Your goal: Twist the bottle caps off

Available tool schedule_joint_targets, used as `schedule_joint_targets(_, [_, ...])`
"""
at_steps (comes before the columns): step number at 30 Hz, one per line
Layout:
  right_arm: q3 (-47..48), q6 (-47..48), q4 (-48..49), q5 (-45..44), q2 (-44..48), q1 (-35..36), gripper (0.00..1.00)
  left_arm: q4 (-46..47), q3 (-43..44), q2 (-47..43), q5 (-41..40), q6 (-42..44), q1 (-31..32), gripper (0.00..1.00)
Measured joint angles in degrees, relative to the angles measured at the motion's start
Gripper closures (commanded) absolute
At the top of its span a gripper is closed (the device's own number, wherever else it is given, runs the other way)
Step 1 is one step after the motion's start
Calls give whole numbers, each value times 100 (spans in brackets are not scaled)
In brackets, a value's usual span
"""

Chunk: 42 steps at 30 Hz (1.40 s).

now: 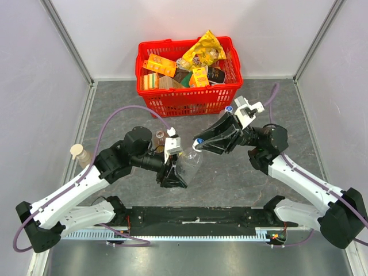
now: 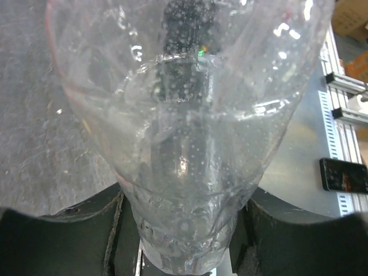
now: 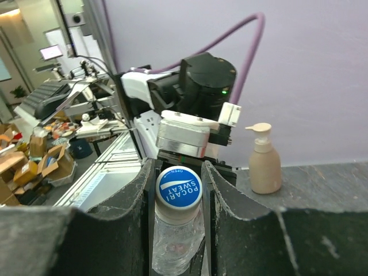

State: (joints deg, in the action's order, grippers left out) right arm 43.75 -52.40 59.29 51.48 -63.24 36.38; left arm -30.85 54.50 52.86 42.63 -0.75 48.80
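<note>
A clear plastic bottle [image 1: 188, 164] is held in the air between the arms, tilted, with its neck towards the right arm. My left gripper [image 1: 174, 174] is shut on its lower body; in the left wrist view the bottle [image 2: 190, 115] fills the frame and sits between the dark fingers [image 2: 299, 230]. My right gripper [image 1: 201, 143] is closed around the blue cap [image 3: 179, 187], which reads POCARI SWEAT and sits between both fingers [image 3: 118, 224]. The yellow and white caps are not visible.
A red basket [image 1: 190, 106] full of packets stands at the back. A clear bottle with a blue cap stands by its front right corner. A small brownish bottle [image 1: 160, 136] stands behind the left arm. A beige pump bottle [image 1: 80, 154] stands at the left.
</note>
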Motion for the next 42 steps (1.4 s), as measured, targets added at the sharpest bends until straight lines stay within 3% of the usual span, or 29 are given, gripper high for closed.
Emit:
schedule_joint_targets(6, [-2, -153, 413, 308, 144, 66, 100, 151, 0, 0, 726, 31, 26, 64])
schedule_joint_targets(13, [-9, -205, 573, 444, 219, 79, 100, 240, 0, 28, 1012, 33, 46, 65])
schedule_joint_targets(14, [-24, -208, 590, 442, 225, 79, 96, 245, 0, 42, 1029, 35, 46, 65])
schedule_joint_targets(16, [-46, -208, 612, 437, 236, 79, 81, 249, 0, 57, 1047, 37, 46, 65])
schedule_joint_targets(21, [-87, -221, 619, 376, 264, 81, 24, 245, 0, 61, 1038, 39, 46, 65])
schedule_joint_targets(24, [-92, -164, 535, 293, 319, 76, 2, 249, 0, 57, 1001, 70, 44, 65])
schedule_joint_targets(32, [-74, 584, -660, -166, 645, 74, 2, 179, -85, 55, 638, 173, 44, 66])
schedule_joint_targets(42, [33, 1598, -2500, -1554, 1145, 74, 2, -205, -238, 85, -507, 212, 44, 68])
